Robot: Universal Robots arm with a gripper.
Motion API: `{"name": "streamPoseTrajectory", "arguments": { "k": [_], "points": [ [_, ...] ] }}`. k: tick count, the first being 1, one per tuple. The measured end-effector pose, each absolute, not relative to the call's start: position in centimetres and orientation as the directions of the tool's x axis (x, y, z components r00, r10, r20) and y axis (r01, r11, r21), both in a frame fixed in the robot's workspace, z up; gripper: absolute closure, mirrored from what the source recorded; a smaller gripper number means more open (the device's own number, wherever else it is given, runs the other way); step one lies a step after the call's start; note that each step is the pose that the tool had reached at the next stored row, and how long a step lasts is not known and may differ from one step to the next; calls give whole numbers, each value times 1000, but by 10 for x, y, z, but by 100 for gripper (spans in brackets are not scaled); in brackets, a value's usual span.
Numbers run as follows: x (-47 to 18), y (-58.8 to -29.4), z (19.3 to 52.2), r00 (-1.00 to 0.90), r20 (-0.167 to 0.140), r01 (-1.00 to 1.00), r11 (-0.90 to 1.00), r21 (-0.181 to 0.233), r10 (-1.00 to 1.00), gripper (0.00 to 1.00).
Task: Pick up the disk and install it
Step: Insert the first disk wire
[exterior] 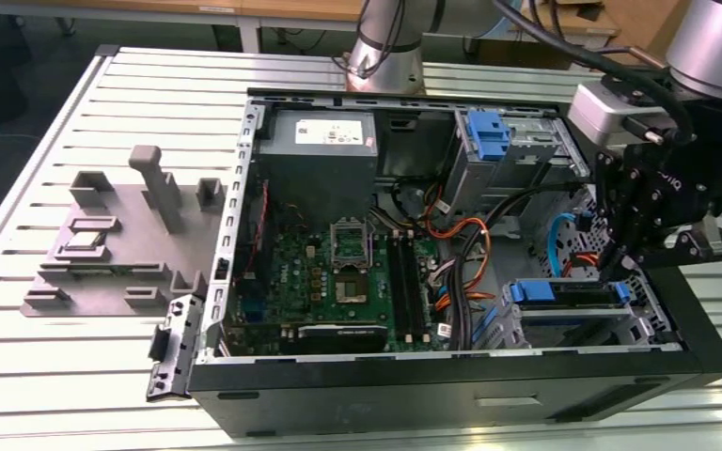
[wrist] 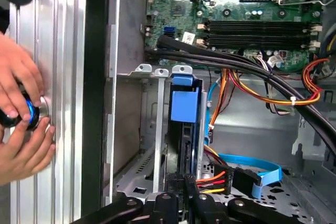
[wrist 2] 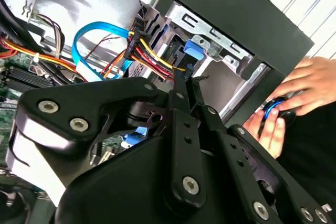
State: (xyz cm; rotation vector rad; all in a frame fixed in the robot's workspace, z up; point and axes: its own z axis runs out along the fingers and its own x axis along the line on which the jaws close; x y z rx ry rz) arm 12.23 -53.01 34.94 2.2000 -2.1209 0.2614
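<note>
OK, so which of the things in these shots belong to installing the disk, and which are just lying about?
Part of the job:
the disk, sitting in the drive bay
the gripper, close at the disk's end

Just about:
power supply
grey fixture block beside the case
orange cables
a person's hand on a knob outside the case

Open computer case (exterior: pixel 462 376) beside a grey fixture block (exterior: pixel 123 235) on slatted table (exterior: pixel 35 376).
</note>
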Motion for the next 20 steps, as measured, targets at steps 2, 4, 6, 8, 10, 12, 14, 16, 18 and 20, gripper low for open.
{"name": "streamPoseTrajectory", "arguments": {
  "k": [2,4,6,8,10,12,14,16,18,20],
  "points": [
    [122,-530,349,18,163,-998,-28,-63,-986,83],
    [122,-530,349,9,147,-998,-18,-62,-989,83],
    [122,-530,349,5,128,-998,-13,-61,-992,83],
    [122,-531,349,3,110,-998,-10,-61,-994,83],
    [122,-532,348,1,92,-998,-7,-61,-996,83],
    [122,-534,348,-1,79,-998,-4,-61,-997,83],
    [122,-536,347,-6,79,-998,1,-61,-997,83],
    [122,-538,346,-15,78,-998,10,-61,-997,83],
    [122,-539,344,-31,78,-998,26,-61,-996,83],
    [122,-539,343,-49,78,-997,44,-61,-996,83]
  ]
}}
